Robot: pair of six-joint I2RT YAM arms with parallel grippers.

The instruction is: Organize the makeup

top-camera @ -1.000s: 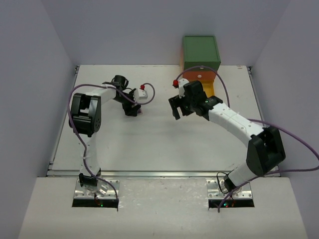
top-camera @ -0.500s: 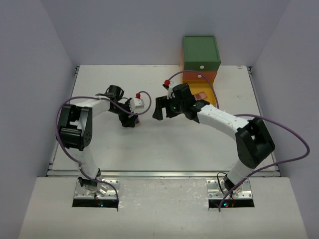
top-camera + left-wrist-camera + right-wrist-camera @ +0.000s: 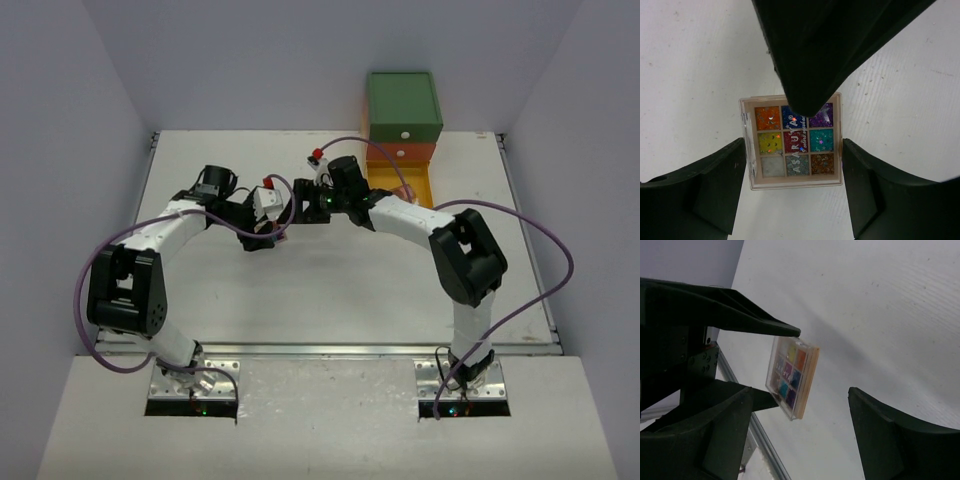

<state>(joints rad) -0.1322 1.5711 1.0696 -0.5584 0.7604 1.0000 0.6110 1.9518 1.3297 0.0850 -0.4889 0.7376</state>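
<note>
Top external: left gripper (image 3: 793, 152), reaching rightward, grasps palette (image 3: 791, 147); right gripper (image 3: 800, 392), reaching leftward, closing on it.

I see the drawer chest (image 3: 403, 105) at the far edge of the table (image 3: 330, 290), green-topped, yellow drawer (image 3: 422, 185) pulled out.

From the left wrist, a dark finger (image 3: 810, 60) blots out the palette (image 3: 790, 155)'s top edge and part of a colour pan. Overhead, it's lost where the left arm (image 3: 170, 230) and right arm (image 3: 400, 215) meet, too small to make out.
</note>
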